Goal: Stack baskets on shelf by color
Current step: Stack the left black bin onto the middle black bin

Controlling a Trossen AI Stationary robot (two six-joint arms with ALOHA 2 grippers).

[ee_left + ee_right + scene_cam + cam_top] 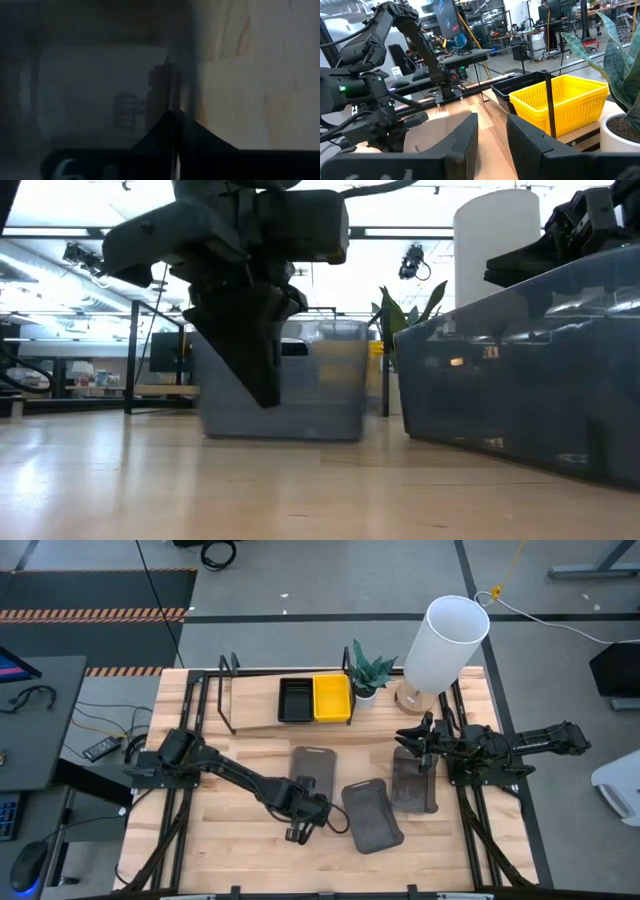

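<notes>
Left tool down at the near end of the left grey basket, fingers pinched together with the wall apparently between them, so best confirm the bite is on the rim before lifting, then raise level and clear of the tilted grey basket just beside. Right tool part open and empty over the far end of the third grey basket; shelf at the back already carrying black and yellow baskets side by side. Light-wood desk, plant and white lamp by the shelf end, lab floor beyond.
</notes>
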